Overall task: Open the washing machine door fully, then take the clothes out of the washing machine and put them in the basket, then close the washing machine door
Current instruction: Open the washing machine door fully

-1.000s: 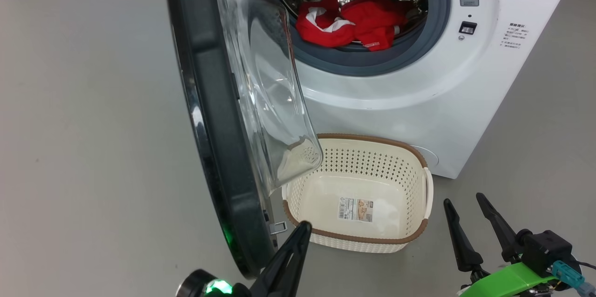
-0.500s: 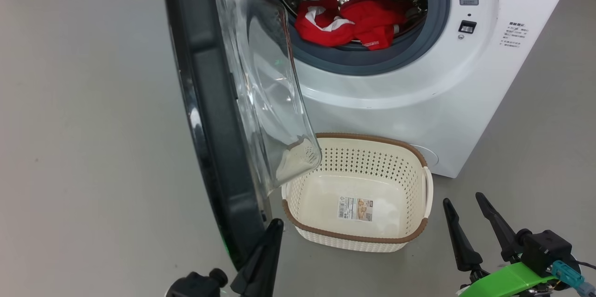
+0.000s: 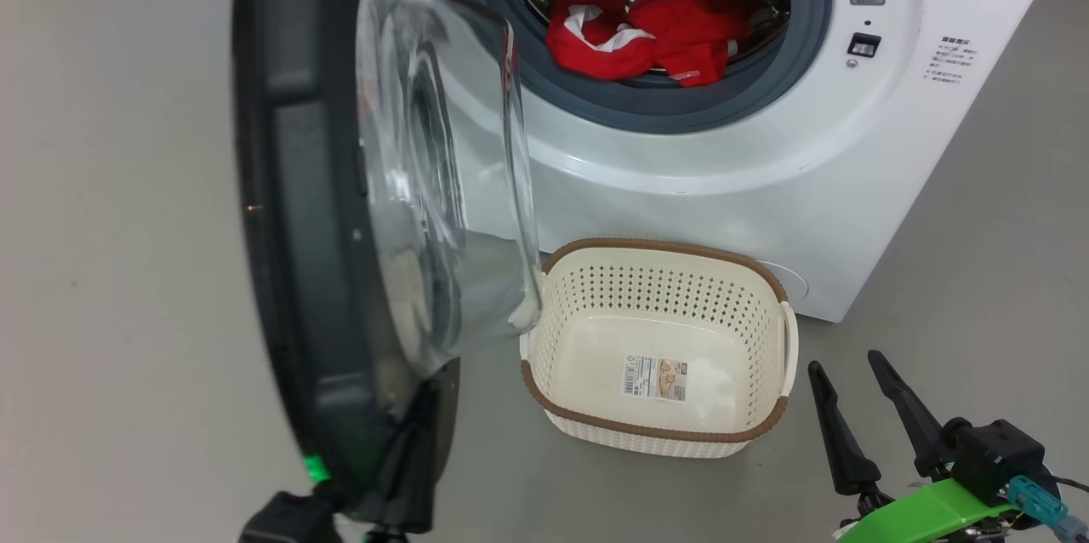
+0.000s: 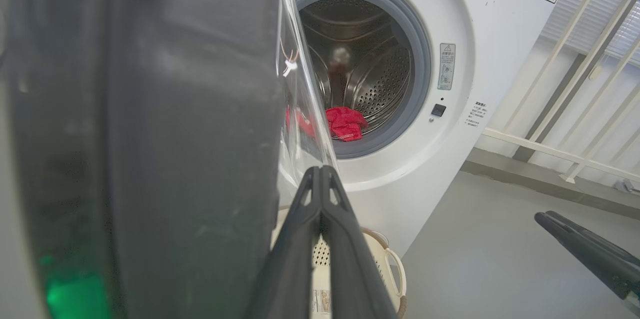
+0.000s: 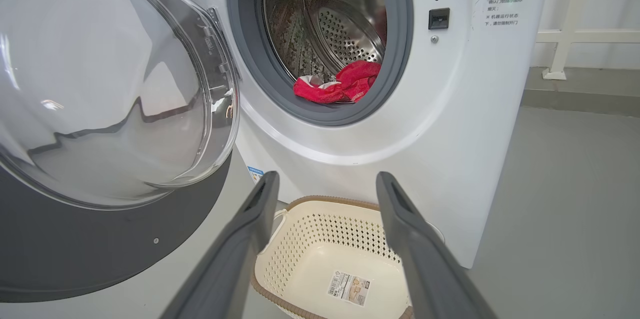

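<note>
From my head camera I see the washing machine door (image 3: 298,185) swung out to my left. Its black rim is nearly edge-on and its clear glass bowl (image 3: 442,185) bulges toward the right, where its lower part overlaps the left end of the basket (image 3: 664,292) in that view. My left gripper (image 4: 320,179) has its 2 dark fingers pressed together with nothing between them. On the left wrist camera they run up alongside the door's inner face, just beside the glass. On the head camera they sit low against the door's bottom edge, though I cannot tell whether they touch it. A green glow (image 3: 316,468) shows at the foot of the rim. My right gripper (image 3: 846,366) hangs at the lower right, apart from the basket and the machine, its 2 fingers spread wide and empty. The right wrist camera looks between them at the basket and the open mouth of the washing machine (image 3: 766,151). The clothes (image 3: 655,37) lie in a red heap with a strip of white at the front of the steel drum (image 5: 345,29), just behind the grey rubber ring (image 3: 647,105). The basket stands upright on the grey floor (image 3: 128,271) just in front of the machine, below the opening, with a sticker (image 3: 653,379) on its bare bottom. A small blue label (image 5: 255,173) shows at the machine's lower corner, and a white railing (image 4: 575,74) stands beyond the machine's side.
</note>
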Controlling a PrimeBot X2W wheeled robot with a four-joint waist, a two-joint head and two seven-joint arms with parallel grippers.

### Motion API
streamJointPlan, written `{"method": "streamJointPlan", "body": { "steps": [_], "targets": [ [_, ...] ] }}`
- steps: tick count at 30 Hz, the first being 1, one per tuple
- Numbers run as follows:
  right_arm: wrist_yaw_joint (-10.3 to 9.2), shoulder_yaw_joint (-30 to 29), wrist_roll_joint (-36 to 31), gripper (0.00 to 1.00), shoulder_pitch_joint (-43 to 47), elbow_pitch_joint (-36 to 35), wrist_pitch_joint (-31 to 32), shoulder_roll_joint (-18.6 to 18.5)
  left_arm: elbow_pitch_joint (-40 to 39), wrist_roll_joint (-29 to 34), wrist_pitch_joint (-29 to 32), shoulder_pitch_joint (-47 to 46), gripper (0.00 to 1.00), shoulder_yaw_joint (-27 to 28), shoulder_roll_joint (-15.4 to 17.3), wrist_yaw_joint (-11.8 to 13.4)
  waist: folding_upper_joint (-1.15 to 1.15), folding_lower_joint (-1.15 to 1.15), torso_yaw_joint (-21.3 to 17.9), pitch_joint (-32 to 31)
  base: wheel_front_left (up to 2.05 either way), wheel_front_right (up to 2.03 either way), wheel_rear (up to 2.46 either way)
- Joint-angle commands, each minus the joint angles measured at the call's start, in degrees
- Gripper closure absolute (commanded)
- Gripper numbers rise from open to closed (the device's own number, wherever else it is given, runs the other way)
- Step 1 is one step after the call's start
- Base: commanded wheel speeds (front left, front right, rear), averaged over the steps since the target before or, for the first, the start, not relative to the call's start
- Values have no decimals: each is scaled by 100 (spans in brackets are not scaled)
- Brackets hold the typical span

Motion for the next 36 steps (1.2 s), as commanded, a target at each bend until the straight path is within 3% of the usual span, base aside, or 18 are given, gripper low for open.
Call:
{"method": "streamJointPlan", "body": {
  "steps": [1,17,27,36],
  "targets": [
    [2,152,-35,0,-151,-154,-38,-38,-139,63,-28,-38,100,349,56,113,0,0,9,3,0,0,0],
    [2,226,-16,0,-136,-181,-38,-49,-172,215,-28,133,100,1946,56,199,0,0,23,11,0,0,0],
    [2,246,-16,0,-200,-220,-38,-86,70,349,-28,-104,100,2944,56,-38,0,0,-50,106,0,0,0],
    [2,288,-21,0,-320,-272,-38,-139,562,524,-28,-724,100,4163,56,-330,0,0,-127,311,0,0,0]
  ]
}}
